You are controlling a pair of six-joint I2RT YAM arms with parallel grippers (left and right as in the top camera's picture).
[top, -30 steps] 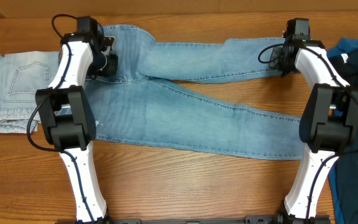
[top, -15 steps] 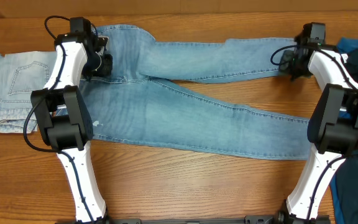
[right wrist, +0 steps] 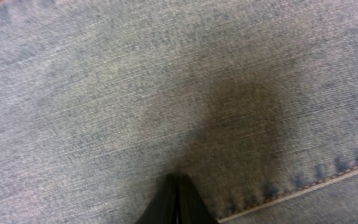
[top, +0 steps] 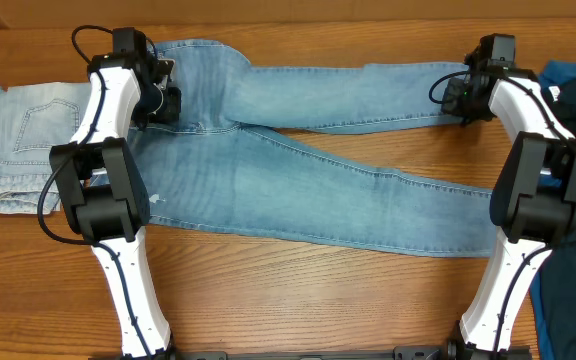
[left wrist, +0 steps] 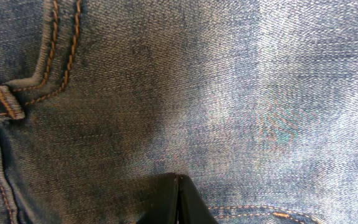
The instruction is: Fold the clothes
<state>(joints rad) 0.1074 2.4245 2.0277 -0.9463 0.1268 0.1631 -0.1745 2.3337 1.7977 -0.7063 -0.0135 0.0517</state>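
Jeans (top: 348, 200) lie spread flat. Left gripper (left wrist: 178, 183) and right gripper (right wrist: 176, 183) sit closed, pinching nothing visible. Lifting may leave them behind.

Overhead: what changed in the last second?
The left gripper shifted slightly to its left over the jeans, then held. The right gripper swung outward near the upper leg's end, then came partly back. Both stayed shut; nothing grabbed or released. The jeans lie as before.
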